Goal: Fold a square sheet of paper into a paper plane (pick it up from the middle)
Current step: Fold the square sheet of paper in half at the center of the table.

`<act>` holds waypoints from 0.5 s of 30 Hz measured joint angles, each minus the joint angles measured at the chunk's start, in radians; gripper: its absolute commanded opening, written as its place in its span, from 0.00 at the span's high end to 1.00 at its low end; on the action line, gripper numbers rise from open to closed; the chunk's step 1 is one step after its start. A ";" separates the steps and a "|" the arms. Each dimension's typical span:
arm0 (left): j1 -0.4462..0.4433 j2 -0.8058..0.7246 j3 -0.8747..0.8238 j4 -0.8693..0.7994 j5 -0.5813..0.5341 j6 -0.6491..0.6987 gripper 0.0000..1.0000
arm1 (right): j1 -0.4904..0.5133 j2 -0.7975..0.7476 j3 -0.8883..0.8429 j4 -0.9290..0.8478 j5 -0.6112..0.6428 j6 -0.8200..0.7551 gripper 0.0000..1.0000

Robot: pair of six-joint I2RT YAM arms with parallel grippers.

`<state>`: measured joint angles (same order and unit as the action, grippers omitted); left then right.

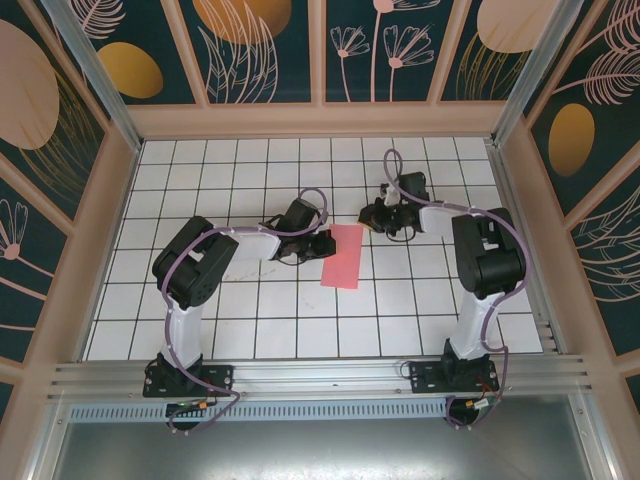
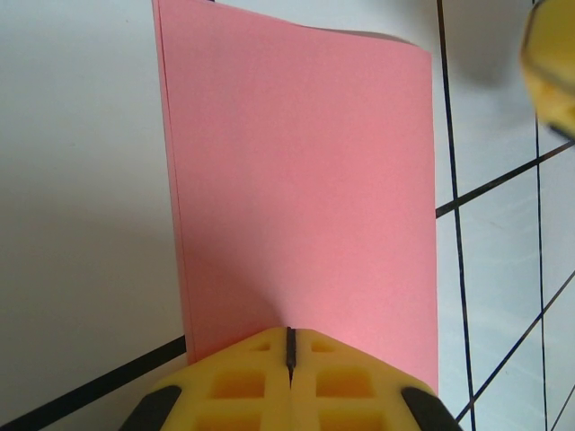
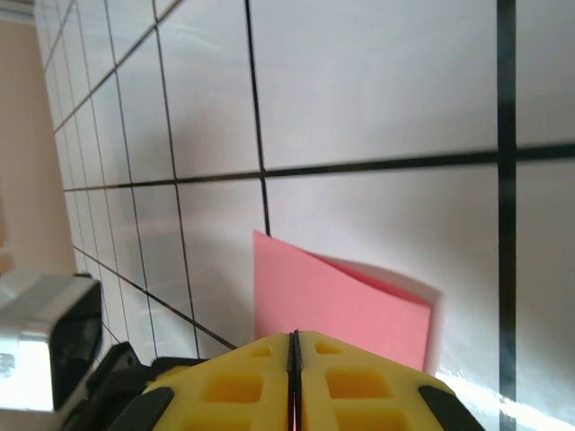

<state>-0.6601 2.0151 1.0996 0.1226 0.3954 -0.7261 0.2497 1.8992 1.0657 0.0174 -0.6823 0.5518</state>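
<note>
While our left gripper (image 2: 289, 337) is closed tight and right gripper (image 3: 295, 339) is slightly open, the paper (image 2: 301, 180) lies between them.
Left tips overlap its near edge; we see its corner just ahead of our right tips.

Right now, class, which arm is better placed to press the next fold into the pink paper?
Left, probably. The left tool is shut, its tips midway along one edge of the square sheet of paper, which lies folded into a rectangle. The right tool sits by one corner.
</note>
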 measured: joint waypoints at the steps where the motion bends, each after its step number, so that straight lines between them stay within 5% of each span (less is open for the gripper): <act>1: 0.000 0.000 0.000 0.000 0.000 0.000 1.00 | 0.000 0.003 0.006 0.000 0.000 0.000 0.88; 15: 0.000 -0.002 0.000 0.000 0.002 0.000 1.00 | 0.000 0.103 0.023 -0.024 0.001 -0.019 0.88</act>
<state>-0.6601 2.0136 1.0996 0.1223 0.3969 -0.7258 0.2501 2.0022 1.0882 -0.0067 -0.6815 0.5323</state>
